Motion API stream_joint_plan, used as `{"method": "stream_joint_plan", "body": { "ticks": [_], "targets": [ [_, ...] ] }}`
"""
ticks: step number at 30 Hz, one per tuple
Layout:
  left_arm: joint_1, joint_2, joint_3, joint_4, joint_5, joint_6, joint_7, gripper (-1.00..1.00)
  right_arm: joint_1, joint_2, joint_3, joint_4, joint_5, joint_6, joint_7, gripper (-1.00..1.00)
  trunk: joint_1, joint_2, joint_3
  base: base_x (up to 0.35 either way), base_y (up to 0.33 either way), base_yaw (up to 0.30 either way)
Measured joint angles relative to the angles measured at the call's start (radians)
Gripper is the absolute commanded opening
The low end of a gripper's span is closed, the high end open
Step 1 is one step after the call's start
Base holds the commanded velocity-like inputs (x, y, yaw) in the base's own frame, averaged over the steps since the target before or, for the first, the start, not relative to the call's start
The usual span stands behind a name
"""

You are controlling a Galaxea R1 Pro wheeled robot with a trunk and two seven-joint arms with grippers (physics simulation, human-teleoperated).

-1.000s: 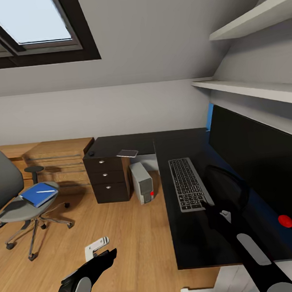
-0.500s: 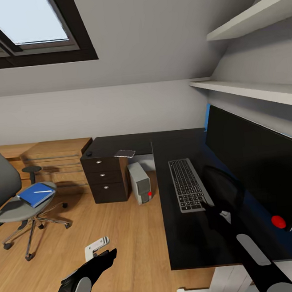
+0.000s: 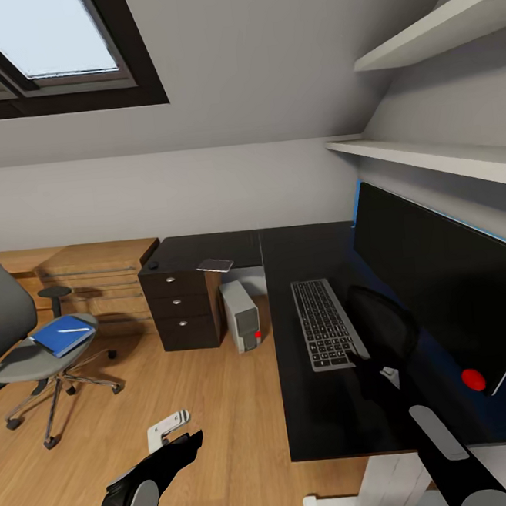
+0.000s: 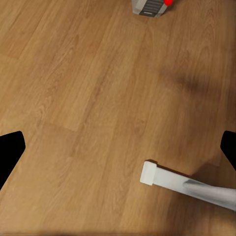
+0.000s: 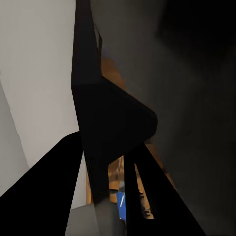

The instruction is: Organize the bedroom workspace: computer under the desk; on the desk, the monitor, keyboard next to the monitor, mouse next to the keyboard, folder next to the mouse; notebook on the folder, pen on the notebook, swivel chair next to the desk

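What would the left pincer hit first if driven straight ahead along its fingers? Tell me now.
Probably the oak plank floor: the left wrist view looks straight down onto bare boards. The white desk leg lies off to one side, though depth is unclear.

Pale grey walls [image 3: 200, 188], skylight [image 3: 40, 49], oak floor [image 3: 222, 411], white shelves [image 3: 430, 158]

Both arms: glossy black shells w/ grey oval panels (forearms); left hand [image 3: 177, 448] black, tapered fingers.

Monitor [image 3: 441, 281] cropped at the right edge; mouse [image 3: 154, 265] a tiny dark speck.
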Motion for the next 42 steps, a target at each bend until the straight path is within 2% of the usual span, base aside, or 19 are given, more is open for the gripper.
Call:
{"method": "stream_joint_plan", "body": {
  "ticks": [1,4,7,33,42],
  "targets": [
    [0.000,0.000,0.000,0.000,0.000,0.000,0.000,1.00,0.000,0.009,0.000,0.000,-0.030,0.001,0.000,-1.00,0.000,0.000,0.000,-0.002,-0.001,0.000],
    [0.000,0.000,0.000,0.000,0.000,0.000,0.000,1.00,0.000,0.020,0.002,0.000,-0.083,0.000,0.000,-1.00,0.000,0.000,0.000,0.000,0.000,0.000],
    [0.000,-0.001,-0.001,0.000,0.000,0.000,0.000,1.00,0.000,0.024,0.005,-0.001,-0.109,-0.001,0.000,-1.00,0.000,0.000,0.000,0.000,0.000,0.000],
    [0.000,0.000,0.000,0.000,0.001,0.000,-0.002,1.00,0.000,0.019,0.001,-0.003,-0.116,0.001,0.007,-1.00,0.000,0.000,0.000,0.000,-0.010,0.000],
    [0.000,0.000,0.000,0.000,0.002,0.000,-0.002,1.00,0.000,0.025,0.002,0.000,-0.115,-0.005,0.002,-1.00,0.000,0.000,0.000,0.000,-0.001,0.000]
  ]
}}
